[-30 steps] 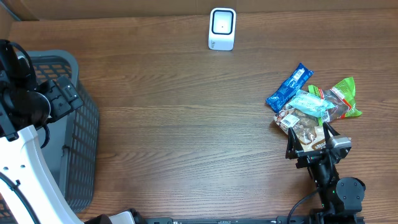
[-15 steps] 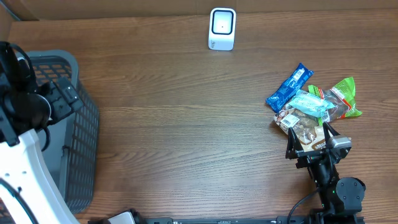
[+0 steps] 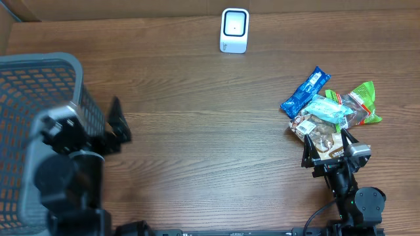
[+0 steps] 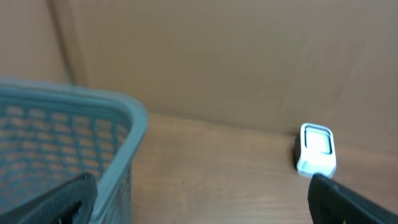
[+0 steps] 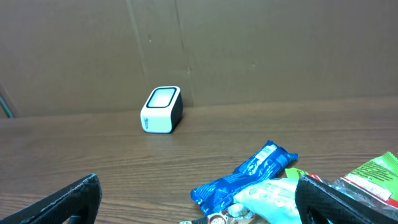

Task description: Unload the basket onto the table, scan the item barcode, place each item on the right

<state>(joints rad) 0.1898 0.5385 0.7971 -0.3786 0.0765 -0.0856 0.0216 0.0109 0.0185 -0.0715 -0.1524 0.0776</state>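
Several snack packets overhead, left wrist view shows basket, scanner

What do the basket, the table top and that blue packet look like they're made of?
Basket: probably moulded plastic, matt grey, with a regular lattice of small holes in its walls.
Table: wood or a wood-look laminate, brown with long grain lines; the look does not settle which.
Blue packet: thin plastic film, glossy and crinkled, catching the light.
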